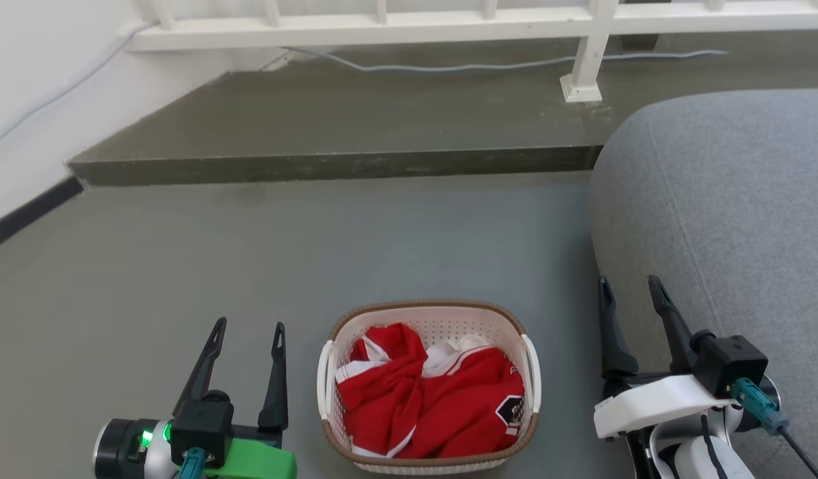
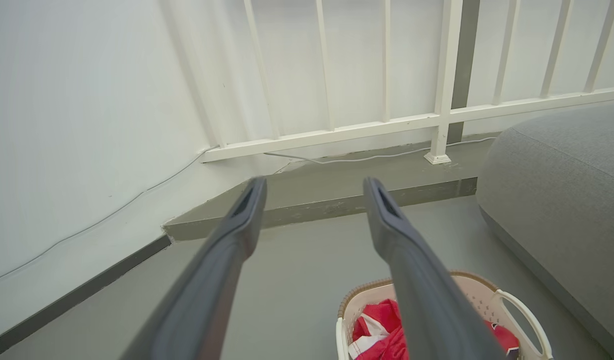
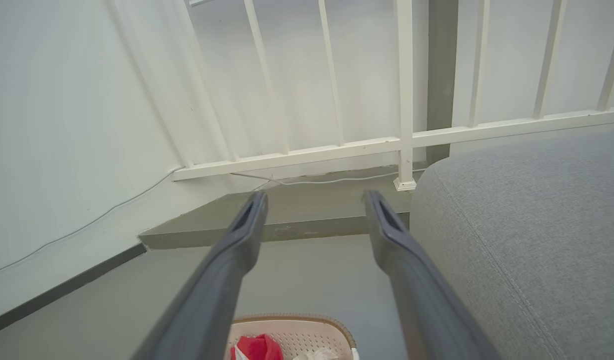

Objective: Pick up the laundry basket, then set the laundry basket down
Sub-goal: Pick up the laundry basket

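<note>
The laundry basket [image 1: 428,320] stands on the grey floor at the bottom centre of the head view: cream perforated plastic, brown rim, white side handles, with a red and white garment [image 1: 435,399] inside. My left gripper [image 1: 247,327] hovers open to the basket's left, apart from it. On the right, my right gripper [image 1: 629,285] is open too, beside a grey cushion. The left wrist view catches the laundry basket [image 2: 479,290] at the bottom right behind one finger, left gripper [image 2: 314,186] open. The right wrist view has the laundry basket [image 3: 292,332] at the bottom edge, right gripper [image 3: 314,199] open.
A large grey cushion [image 1: 735,213] fills the right side, close to my right arm. A raised concrete step [image 1: 342,163] runs across ahead, with a white railing [image 1: 448,23] and a cable [image 1: 448,66] on it. A white wall [image 1: 36,100] with dark skirting lies left.
</note>
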Robot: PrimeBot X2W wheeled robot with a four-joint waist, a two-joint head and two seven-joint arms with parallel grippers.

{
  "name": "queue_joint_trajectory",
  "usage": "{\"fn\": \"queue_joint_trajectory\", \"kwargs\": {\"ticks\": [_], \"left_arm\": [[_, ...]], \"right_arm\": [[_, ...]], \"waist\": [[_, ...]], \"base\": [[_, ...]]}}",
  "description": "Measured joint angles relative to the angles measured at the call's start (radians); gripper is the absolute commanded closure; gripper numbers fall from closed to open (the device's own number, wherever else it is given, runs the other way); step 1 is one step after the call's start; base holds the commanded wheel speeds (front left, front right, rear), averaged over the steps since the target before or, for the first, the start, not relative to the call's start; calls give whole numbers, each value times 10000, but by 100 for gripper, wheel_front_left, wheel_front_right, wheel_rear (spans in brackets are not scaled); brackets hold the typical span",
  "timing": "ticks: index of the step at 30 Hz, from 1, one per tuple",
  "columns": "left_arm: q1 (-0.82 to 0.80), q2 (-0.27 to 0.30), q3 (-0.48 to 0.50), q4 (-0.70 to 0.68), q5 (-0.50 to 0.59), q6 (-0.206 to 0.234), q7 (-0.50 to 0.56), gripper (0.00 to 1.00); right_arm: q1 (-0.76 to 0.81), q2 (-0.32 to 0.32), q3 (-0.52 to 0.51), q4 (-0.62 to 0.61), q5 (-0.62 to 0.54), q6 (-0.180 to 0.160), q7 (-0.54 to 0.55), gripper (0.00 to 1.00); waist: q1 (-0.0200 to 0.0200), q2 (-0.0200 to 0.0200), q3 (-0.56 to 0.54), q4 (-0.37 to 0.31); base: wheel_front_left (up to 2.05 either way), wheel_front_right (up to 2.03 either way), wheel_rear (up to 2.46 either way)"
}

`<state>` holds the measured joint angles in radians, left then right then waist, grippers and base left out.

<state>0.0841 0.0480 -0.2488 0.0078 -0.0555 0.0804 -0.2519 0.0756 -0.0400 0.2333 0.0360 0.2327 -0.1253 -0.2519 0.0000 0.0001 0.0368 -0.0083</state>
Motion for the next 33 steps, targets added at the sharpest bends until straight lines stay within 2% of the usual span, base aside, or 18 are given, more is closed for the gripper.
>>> {"fn": "queue_joint_trajectory", "kwargs": {"ticks": [11, 22, 33], "left_arm": [[-438, 0, 94, 190, -25, -109, 0, 0], [-1604, -8, 88, 1553, -251, -458, 0, 0], [-3124, -29, 221, 3471, -437, -587, 0, 0]], "right_arm": [[-644, -2, -10, 109, -81, 0, 0, 0], [-1730, -15, -245, 1672, -136, 0, -15, 0], [-3243, -56, -178, 3384, 159, 0, -15, 0]], "waist": [[0, 0, 932, -77], [0, 0, 2375, -149], [1, 0, 3916, -135]], "base": [[0, 0, 0], [0, 0, 0], [0, 0, 0]]}}
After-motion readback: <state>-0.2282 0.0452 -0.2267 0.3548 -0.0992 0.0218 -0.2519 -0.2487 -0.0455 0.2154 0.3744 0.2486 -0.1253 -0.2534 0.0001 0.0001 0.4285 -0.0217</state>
